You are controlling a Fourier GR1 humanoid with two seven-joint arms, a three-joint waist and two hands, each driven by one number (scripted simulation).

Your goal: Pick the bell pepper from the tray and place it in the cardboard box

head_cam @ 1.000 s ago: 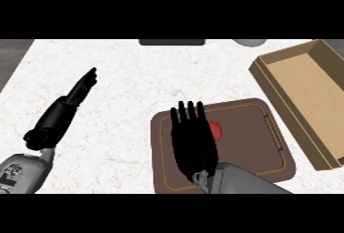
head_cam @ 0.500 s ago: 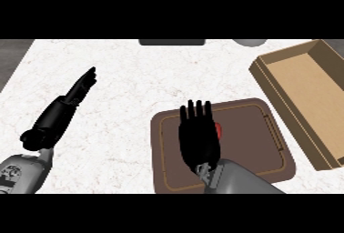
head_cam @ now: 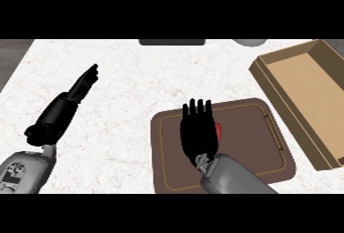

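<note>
A brown tray (head_cam: 259,136) lies on the white counter at the lower middle. My right hand (head_cam: 198,132) hovers over its left half with fingers straight, pointing away from me. A sliver of the red bell pepper (head_cam: 219,130) peeks out at the hand's right edge; the rest is hidden under the hand. An open cardboard box (head_cam: 302,93) stands to the right of the tray. My left hand (head_cam: 80,86) rests open at the left, away from the tray.
A dark flat object (head_cam: 171,42) and a grey round object (head_cam: 250,42) sit at the counter's far edge. The counter's left edge (head_cam: 17,68) runs diagonally near my left arm.
My right hand has shifted slightly right and forward over the tray, covering more of the bell pepper. The left arm has stayed still.
</note>
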